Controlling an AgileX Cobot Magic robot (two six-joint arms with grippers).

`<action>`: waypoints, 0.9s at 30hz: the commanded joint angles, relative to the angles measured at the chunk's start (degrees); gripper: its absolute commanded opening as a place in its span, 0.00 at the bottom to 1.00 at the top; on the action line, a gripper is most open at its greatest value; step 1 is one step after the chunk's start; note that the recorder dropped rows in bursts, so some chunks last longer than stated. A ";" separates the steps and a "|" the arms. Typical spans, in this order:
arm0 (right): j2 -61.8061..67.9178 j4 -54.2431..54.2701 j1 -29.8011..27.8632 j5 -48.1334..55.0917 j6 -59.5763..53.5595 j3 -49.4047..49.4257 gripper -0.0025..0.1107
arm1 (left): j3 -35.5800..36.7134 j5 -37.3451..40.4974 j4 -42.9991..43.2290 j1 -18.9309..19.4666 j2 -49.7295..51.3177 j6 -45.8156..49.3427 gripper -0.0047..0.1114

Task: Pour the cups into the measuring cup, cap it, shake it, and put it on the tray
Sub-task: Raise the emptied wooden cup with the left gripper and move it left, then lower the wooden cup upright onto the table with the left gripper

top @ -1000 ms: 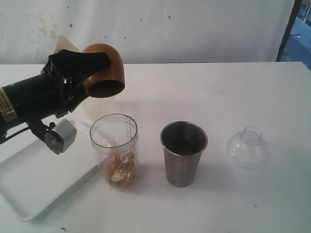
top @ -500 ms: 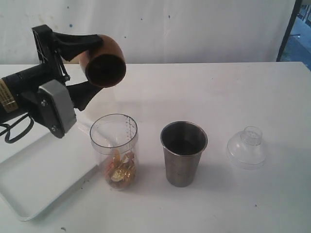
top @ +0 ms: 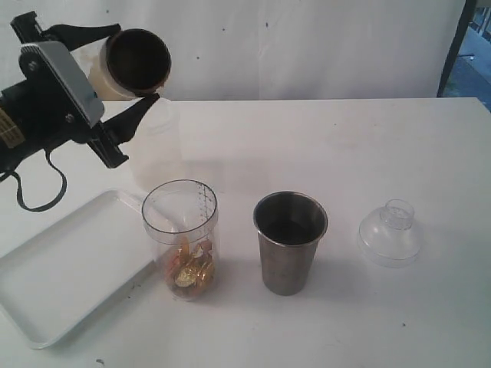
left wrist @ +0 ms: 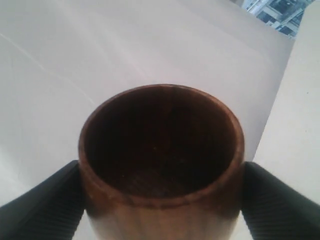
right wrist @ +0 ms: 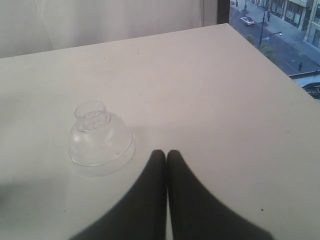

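Wooden cup (top: 136, 61) gripped between left jaws, aloft | right jaws pressed together, empty

You have a clear plastic dome (top: 390, 234) standing wide rim down on the white table (top: 345, 138), with its short open neck pointing up and nothing touching it. Behind the dome you see a pale wall (top: 307, 46) with a few small dark specks. Up and to the right of the dome stands a dark upright frame (top: 454, 46). Beyond the dome, past the table edge, the right wrist view gives you a street (right wrist: 270, 30) with a pale car (right wrist: 247, 20)
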 commanded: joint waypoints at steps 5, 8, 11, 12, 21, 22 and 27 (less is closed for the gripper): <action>-0.21 -0.15 0.07 -0.27 0.23 0.11 0.02 | -2.67 -0.98 -8.52 4.09 -0.20 -16.69 0.04; -0.21 -0.15 0.07 -0.27 0.23 0.11 0.02 | -4.06 1.23 -18.84 9.07 -0.20 -25.91 0.04; -0.21 -0.15 0.07 -0.27 0.23 0.11 0.02 | -5.47 6.61 -24.73 15.63 -0.20 -33.29 0.04; -0.21 -0.15 0.07 -0.27 0.23 0.11 0.02 | -5.98 8.84 -24.62 18.05 0.09 -36.24 0.04; -0.21 -0.15 0.07 -0.27 0.23 0.11 0.02 | -11.52 15.13 -13.60 30.30 15.99 -53.55 0.04; -0.21 -0.15 0.07 -0.27 0.23 0.11 0.02 | -12.34 15.13 -12.88 30.27 18.44 -53.44 0.04; -0.21 -0.15 0.07 -0.27 0.23 0.11 0.02 | -15.67 11.43 -5.58 29.62 28.98 -53.53 0.04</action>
